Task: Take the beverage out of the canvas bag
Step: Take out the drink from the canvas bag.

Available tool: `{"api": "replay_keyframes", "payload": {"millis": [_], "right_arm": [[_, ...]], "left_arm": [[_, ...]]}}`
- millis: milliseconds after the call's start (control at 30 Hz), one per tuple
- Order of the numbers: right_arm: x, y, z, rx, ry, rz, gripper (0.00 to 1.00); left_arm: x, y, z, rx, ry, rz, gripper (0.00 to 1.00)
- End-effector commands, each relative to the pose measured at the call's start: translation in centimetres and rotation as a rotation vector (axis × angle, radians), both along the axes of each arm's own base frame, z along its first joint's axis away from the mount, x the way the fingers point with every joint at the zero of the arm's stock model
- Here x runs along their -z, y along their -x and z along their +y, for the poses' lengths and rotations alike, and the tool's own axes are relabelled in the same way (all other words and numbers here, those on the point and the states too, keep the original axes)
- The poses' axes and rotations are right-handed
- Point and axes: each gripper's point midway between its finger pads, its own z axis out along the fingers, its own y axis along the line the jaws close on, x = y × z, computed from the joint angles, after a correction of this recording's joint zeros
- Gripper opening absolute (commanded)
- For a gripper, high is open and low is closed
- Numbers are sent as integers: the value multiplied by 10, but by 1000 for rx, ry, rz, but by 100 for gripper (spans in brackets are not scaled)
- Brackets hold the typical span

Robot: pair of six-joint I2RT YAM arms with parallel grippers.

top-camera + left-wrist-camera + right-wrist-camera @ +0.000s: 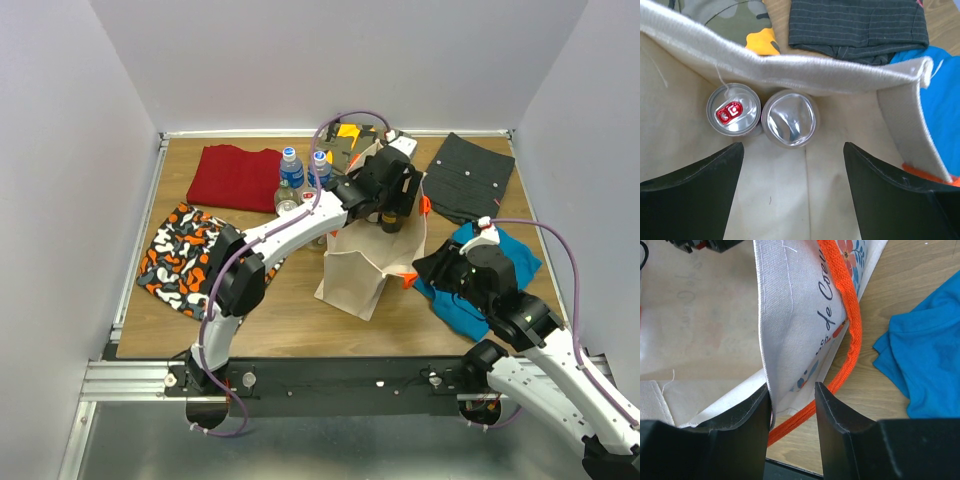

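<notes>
Inside the bag (670, 130), the wide left hand (792, 148) may snag both touching cans (790, 118) while the right hand (792, 390) pinches it.

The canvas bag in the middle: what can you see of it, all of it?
The canvas bag is a boxy beige tote of thick woven cloth, standing on the wooden table with its mouth open. It has an orange handle, and dark script with a flower print outside. Inside, a red-tabbed can and a dark can with a yellow band stand side by side. The left fingers are spread wide above them. One side wall and the handle run between the right fingers; a firm pinch cannot be told.
</notes>
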Motion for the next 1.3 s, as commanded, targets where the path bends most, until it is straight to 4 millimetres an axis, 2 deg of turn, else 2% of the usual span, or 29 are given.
{"api": "replay_keyframes", "payload": {"millis": [0, 367, 1267], "right_arm": [[14, 2, -6, 16, 39, 35, 47], [13, 3, -8, 20, 34, 29, 47], [14, 3, -6, 13, 34, 31, 48]], "left_arm": [[-3, -10, -14, 0, 19, -27, 89], [17, -16, -25, 7, 0, -11, 86], [21, -13, -45, 38, 3, -34, 84]]}}
